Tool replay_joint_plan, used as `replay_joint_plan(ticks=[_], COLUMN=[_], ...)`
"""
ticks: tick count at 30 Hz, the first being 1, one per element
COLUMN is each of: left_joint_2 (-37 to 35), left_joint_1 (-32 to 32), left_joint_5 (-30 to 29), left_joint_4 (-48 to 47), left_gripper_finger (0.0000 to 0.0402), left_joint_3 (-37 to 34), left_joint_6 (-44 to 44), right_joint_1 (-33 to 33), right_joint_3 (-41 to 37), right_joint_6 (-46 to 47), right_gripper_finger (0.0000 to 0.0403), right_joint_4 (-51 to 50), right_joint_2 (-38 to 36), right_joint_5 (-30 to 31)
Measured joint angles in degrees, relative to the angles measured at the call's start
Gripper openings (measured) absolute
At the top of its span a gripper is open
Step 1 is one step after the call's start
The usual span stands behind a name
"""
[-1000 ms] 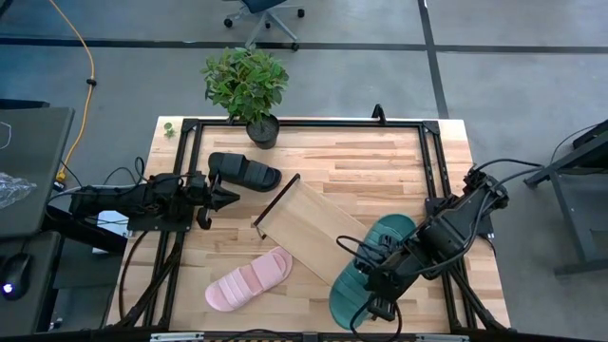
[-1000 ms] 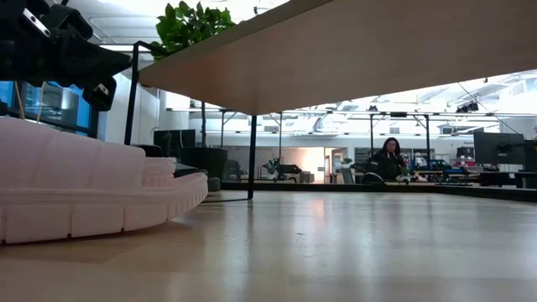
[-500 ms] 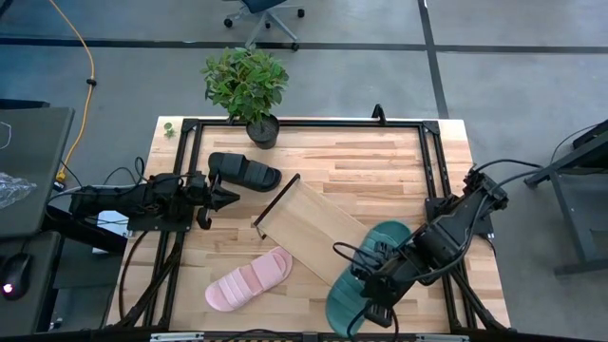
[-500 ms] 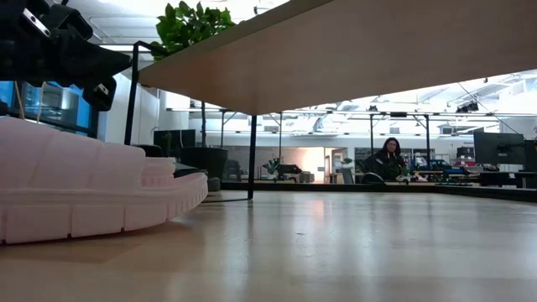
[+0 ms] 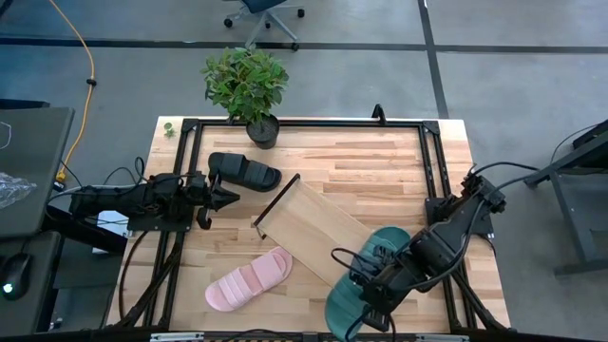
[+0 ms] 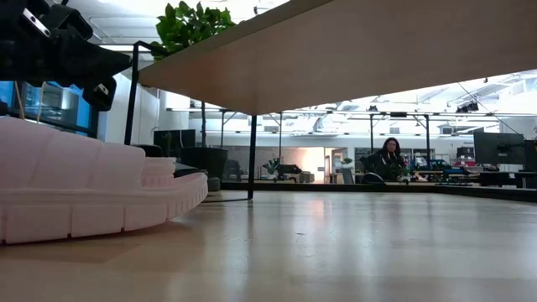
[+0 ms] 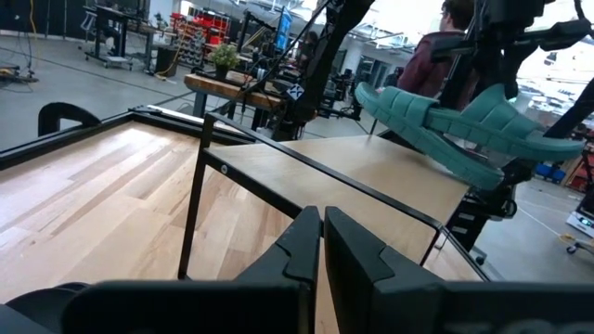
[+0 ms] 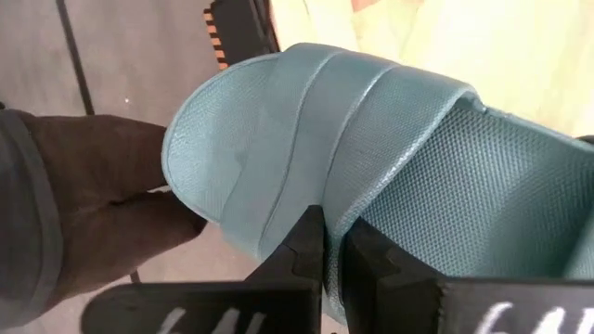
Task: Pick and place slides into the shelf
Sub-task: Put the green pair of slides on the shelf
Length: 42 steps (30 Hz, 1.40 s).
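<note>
The teal slide (image 5: 356, 285) is in my right gripper (image 5: 377, 278), off the near right end of the shelf (image 5: 309, 228), a light-wood plank lying slantwise on the table. In the left wrist view the teal slide (image 7: 450, 125) hangs in the air beyond the shelf (image 7: 362, 181). The pink slide (image 5: 249, 279) lies sole down near the near edge, close to the low view camera (image 6: 84, 189). The black slide (image 5: 245, 171) lies sole down at the far left. My left gripper (image 5: 224, 196) waits shut beside it, touching nothing. My right gripper pinches the teal slide's ribbed strap at its edge (image 8: 320, 190) between its two fingers, coming from above. The slide is lifted clear of the table and sits tilted in the hold, its footbed (image 8: 483, 204) stretching away from the fingers.
A potted plant (image 5: 247, 84) stands at the far edge. A black metal frame (image 5: 304, 122) runs around the table's rim. The shelf's thin black end frame (image 7: 200, 186) stands in front of my left gripper. A person (image 6: 390, 159) sits far off in the room.
My right gripper has carried the teal slide a little toward the table's near edge and left. The slide's far end has drawn back from the right and now lies closer to the shelf's end.
</note>
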Motion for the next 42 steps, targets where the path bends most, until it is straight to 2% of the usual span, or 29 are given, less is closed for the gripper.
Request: replay_joint_plan(ticks=[42], left_joint_2=[0.0], left_joint_1=[0.0], left_joint_5=[0.0], left_joint_4=[0.0], left_gripper_finger=[0.0010], left_joint_3=[0.0], left_joint_6=[-0.1], right_joint_1=[1.0], right_joint_3=[0.0], right_joint_6=[2.6], right_gripper_finger=[0.0000], right_joint_4=[-0.9], right_joint_2=[0.0], right_joint_5=[1.2])
